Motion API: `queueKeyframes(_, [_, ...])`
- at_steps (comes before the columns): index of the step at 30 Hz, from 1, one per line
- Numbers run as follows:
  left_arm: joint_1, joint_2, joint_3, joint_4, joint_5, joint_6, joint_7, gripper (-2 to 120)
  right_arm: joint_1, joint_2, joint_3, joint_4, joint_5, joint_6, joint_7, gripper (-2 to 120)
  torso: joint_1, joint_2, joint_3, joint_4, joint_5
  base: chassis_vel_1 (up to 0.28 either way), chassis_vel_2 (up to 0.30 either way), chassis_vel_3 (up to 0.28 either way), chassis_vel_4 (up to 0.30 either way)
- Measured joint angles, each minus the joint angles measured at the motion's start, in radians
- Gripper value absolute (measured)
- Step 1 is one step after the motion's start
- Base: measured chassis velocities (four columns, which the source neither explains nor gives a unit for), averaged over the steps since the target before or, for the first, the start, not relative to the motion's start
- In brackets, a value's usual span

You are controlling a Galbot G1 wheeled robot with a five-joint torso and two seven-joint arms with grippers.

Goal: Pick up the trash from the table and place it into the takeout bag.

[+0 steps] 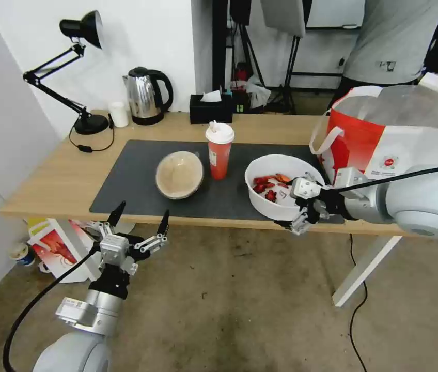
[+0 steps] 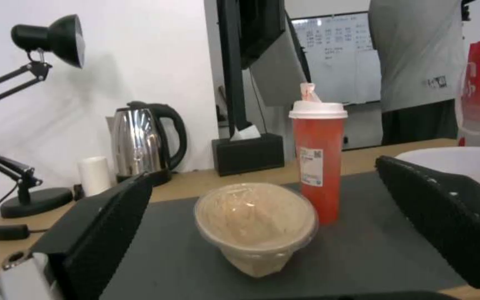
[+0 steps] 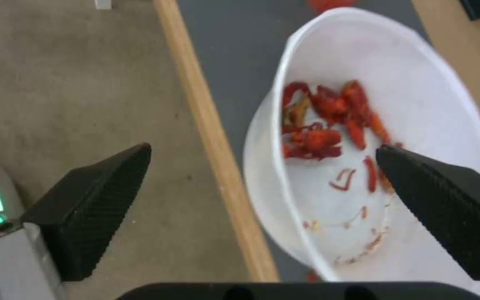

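Note:
On the dark mat [image 1: 136, 175] of the table [image 1: 59, 181] stand a tan bowl [image 1: 179, 174], a red cup with a white lid [image 1: 219, 150] and a wide white bowl with red scraps [image 1: 276, 178]. My right gripper [image 1: 297, 206] is open and straddles the white bowl's [image 3: 418, 83] near rim, one finger over the inside, the other outside over the floor. My left gripper [image 1: 140, 217] hangs open just before the table's front edge, facing the tan bowl [image 2: 256, 225] and the cup [image 2: 318, 162]. The takeout bag [image 1: 363, 139] stands open at the table's right end.
A steel kettle [image 1: 144, 95], a black tissue box [image 1: 211, 108], a desk lamp [image 1: 82, 77] and a small white cup [image 1: 119, 113] line the table's back. A small red-white bag [image 1: 59, 248] sits on the floor at left. A person [image 1: 394, 41] stands behind the takeout bag.

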Motion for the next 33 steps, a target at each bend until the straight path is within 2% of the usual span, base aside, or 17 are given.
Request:
queueKeyframes(12, [0.005,0.007,-0.010,0.005,-0.017,-0.005,0.000,100,-0.049,0.019,-0.022,-0.005,-0.022,-0.021,0.002,100,0.000,0.000,0.000,0.0003,-0.0003,0.000,0.000,0.000,0.000])
queueKeyframes(30, [0.004,-0.001,-0.011,0.005,-0.017,-0.009,0.005,100,-0.134,-0.014,0.054,-0.103,-0.030,-0.011,-0.043,100,0.000,0.000,0.000,0.0002,-0.0002,0.000,0.000,0.000,0.000])
queueKeyframes(33, [0.004,-0.006,-0.011,0.005,-0.015,-0.010,0.006,100,-0.183,-0.024,0.093,-0.133,-0.030,-0.006,-0.049,100,0.000,0.000,0.000,0.0001,-0.0001,0.000,0.000,0.000,0.000])
